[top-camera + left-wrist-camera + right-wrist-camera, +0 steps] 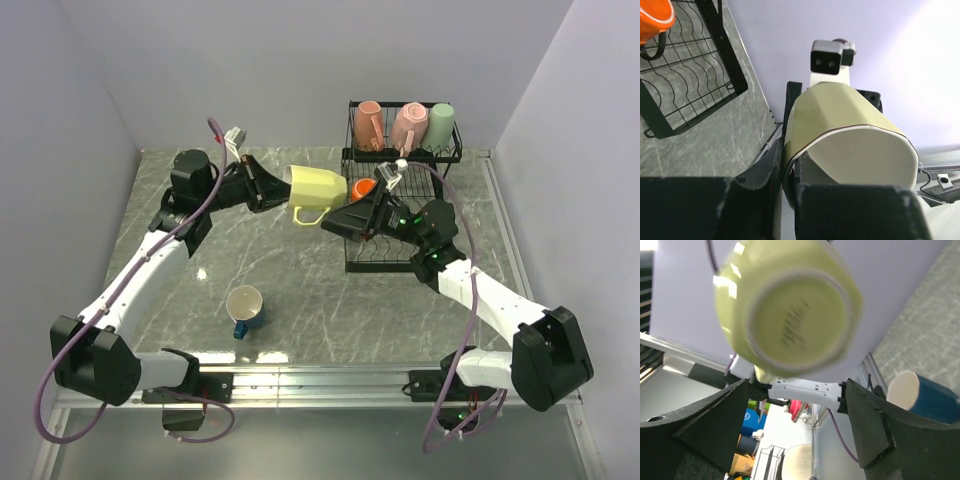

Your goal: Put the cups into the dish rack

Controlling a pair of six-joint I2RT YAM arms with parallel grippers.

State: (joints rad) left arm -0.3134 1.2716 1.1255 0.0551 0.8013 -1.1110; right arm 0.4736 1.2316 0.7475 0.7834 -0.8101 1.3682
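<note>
Hanging on its side above the table (330, 310), the pale yellow mug (316, 186) sits just left of the dish rack (385, 265). Its base points toward the rack and its handle points toward the front edge of the table.

- The left gripper (287, 186) is closed on the mug's rim. The left wrist view shows the wall of the mug (850, 130) pinched between the fingers (760, 172).
- The right gripper (338, 222) is just beside the mug's base end. Its jaws are spread wide with nothing between them.
- The right wrist view looks past both fingers (715, 425) at the mug's round base (790, 305), blurred. Contact cannot be judged.

Rack:
- The orange mug (363, 188) is on the lower wavy shelf, close to the yellow one. It also shows at the top corner of the left wrist view (652, 20).
- The upper basket holds two pink mugs (369, 122) (407, 126) and the pale green mug (441, 124), in a row.

Table: the blue mug (246, 307) stands upright with its mouth up, near the front edge and well apart from the rack.
</note>
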